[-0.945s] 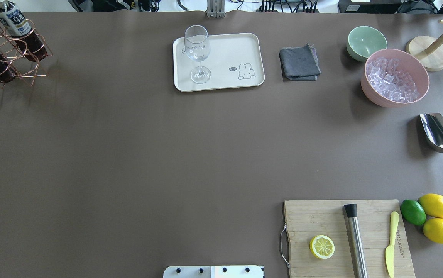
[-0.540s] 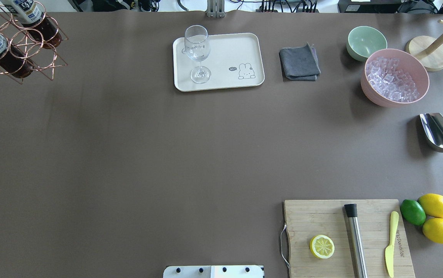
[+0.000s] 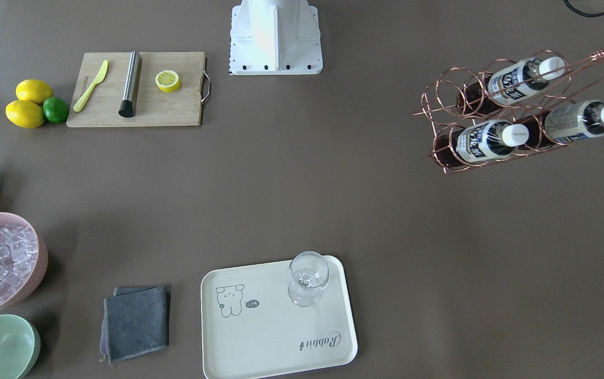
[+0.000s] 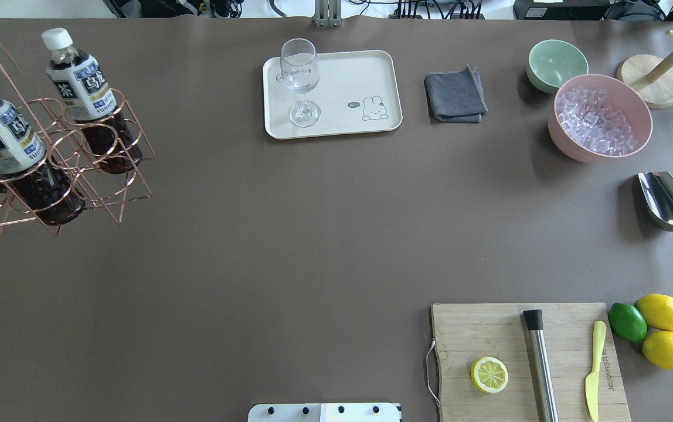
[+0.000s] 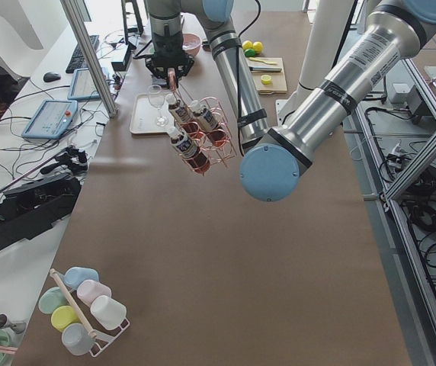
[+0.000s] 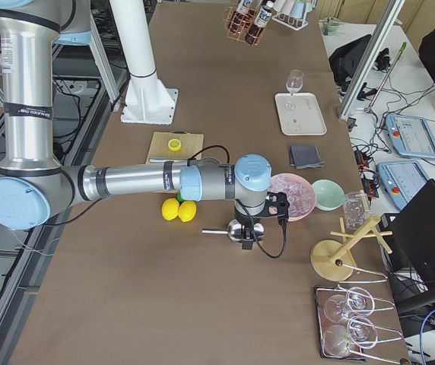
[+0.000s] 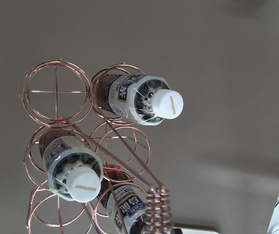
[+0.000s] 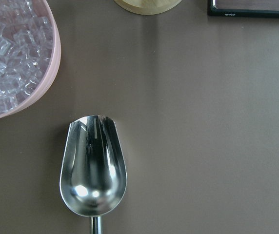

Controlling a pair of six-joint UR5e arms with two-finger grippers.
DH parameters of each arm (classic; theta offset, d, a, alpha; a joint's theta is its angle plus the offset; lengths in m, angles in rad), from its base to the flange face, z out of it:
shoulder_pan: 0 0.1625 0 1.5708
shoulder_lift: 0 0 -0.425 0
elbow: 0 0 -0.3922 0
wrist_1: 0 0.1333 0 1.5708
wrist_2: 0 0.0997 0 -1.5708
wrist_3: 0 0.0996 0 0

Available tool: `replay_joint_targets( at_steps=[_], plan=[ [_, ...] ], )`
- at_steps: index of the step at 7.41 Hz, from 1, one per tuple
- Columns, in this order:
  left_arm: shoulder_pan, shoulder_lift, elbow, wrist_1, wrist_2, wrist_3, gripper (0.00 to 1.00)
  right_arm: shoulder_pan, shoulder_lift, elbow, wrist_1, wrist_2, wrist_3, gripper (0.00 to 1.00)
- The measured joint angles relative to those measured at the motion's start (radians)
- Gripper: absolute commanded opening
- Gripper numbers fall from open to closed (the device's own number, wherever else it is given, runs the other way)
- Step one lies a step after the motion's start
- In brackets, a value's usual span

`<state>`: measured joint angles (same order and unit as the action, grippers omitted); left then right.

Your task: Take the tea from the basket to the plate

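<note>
**Tea hangs in its basket, well short of the plate**

Nearest, on the right, a cutting board point(image 4: 489, 334) sits on the table point(image 4: 254, 234). Just beyond it the right hand point(image 6: 254, 228) hovers over a steel scoop point(image 8: 93, 165); whether its fingers are apart or together I cannot tell. Further off on the left, the basket point(image 7: 56, 90) hangs tilted above the table. Its coiled handle point(image 7: 155, 212) runs up to the left hand point(image 5: 169, 67), and those fingers are closed on it. Three bottles of tea point(image 4: 81, 88) lean in its cells, their caps point(image 4: 55, 38) poking clear of the rings. At the far edge, well apart from the basket, lies the plate point(image 4: 348, 76). A stemmed glass point(image 4: 300, 73) stands on its left part and the right part is bare.

A full bottle looks fairly weighty for its size, with thin walls that would give under a hard squeeze and a slick label. The best hold, I'd say, is the shoulder just below the cap, drawing it out along the cell. It should go down on the bare part, away from that fragile glass.
</note>
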<state>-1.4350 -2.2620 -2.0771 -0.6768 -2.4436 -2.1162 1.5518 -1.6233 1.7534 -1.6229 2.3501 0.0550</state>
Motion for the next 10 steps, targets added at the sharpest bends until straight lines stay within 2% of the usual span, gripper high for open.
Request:
replay_joint_targets(
  at_steps=[3,6,10],
  plan=[
    [0.238,-0.109,-0.069,0.004,0.004,-0.279,0.00,0.002,-0.007,0.000,0.000,0.000,-0.005,1.00],
    [0.452,-0.156,-0.053,-0.073,0.007,-0.466,0.00,0.001,-0.005,-0.008,0.001,0.000,-0.005,1.00],
    [0.544,-0.159,0.004,-0.196,0.006,-0.599,0.00,0.001,-0.006,-0.008,0.001,0.000,-0.005,1.00]
  ],
)
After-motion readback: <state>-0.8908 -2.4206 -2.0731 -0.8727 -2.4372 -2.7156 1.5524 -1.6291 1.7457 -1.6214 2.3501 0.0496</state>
